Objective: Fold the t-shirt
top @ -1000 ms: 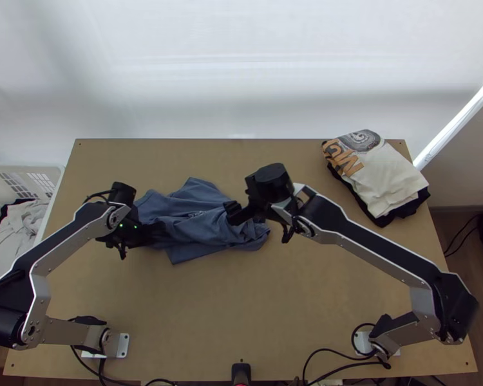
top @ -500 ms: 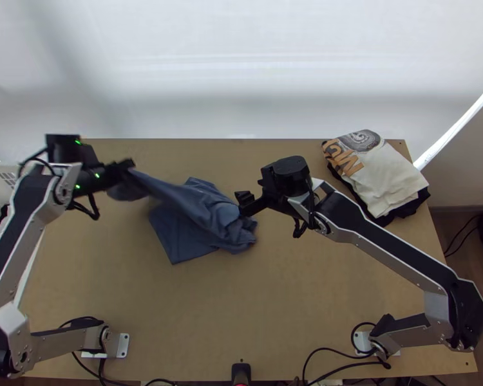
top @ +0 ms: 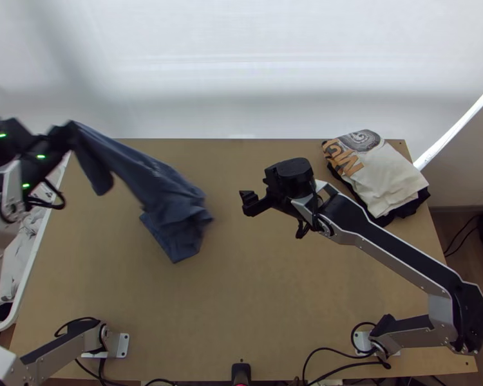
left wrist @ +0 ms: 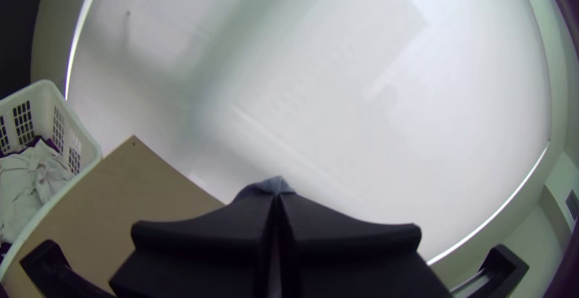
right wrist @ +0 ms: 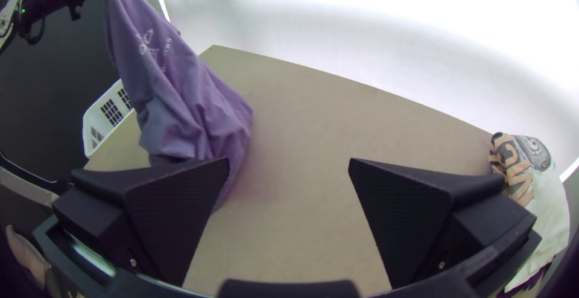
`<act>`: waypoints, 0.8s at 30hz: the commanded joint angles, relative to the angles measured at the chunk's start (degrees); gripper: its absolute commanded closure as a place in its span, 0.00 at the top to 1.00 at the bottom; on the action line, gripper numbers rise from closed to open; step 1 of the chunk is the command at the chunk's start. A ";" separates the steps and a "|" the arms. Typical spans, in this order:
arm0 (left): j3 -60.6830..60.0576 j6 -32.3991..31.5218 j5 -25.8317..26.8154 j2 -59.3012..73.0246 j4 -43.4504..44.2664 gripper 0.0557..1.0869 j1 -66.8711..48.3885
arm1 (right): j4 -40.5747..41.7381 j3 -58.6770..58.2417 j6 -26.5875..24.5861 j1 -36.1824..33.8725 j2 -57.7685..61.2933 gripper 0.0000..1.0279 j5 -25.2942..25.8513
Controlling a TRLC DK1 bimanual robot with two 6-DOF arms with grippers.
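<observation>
In the top view the blue t-shirt (top: 161, 186) hangs bunched from my left gripper (top: 71, 128) at the upper left, its lower end on the table. The left wrist view has my left gripper (left wrist: 276, 204) closed, a bit of the shirt (left wrist: 265, 186) sticking out beyond its tips. My right gripper (top: 246, 198) stands over the middle of the table, apart from the cloth. Seen from the right wrist, my right gripper (right wrist: 289, 165) is wide open and holds nothing, while the hanging shirt (right wrist: 181, 93) shows a small print.
A stack of folded shirts (top: 377, 177) lies at the table's far right corner. The white basket (top: 32, 257) with pale cloth inside stands along the left side. Behind the table (top: 306, 289) is a white backdrop.
My left gripper has moved left and away from the table's near edge, lifting the shirt's one end and pulling the rest left. The right gripper has drawn slightly right, off the cloth.
</observation>
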 commanded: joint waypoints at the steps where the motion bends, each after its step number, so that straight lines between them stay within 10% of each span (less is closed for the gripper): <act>1: 3.07 -0.82 -1.81 -3.99 3.13 0.04 5.77 | 0.81 -1.76 -1.11 -0.90 -2.14 0.91 1.05; 13: 8.17 4.98 -2.25 -10.67 8.23 0.04 24.22 | 5.12 -3.61 -0.05 -7.49 -7.33 0.91 5.98; 24: 12.83 3.22 -7.79 -7.94 7.35 0.04 7.87 | 7.05 -9.32 0.74 -10.30 -14.10 0.91 6.68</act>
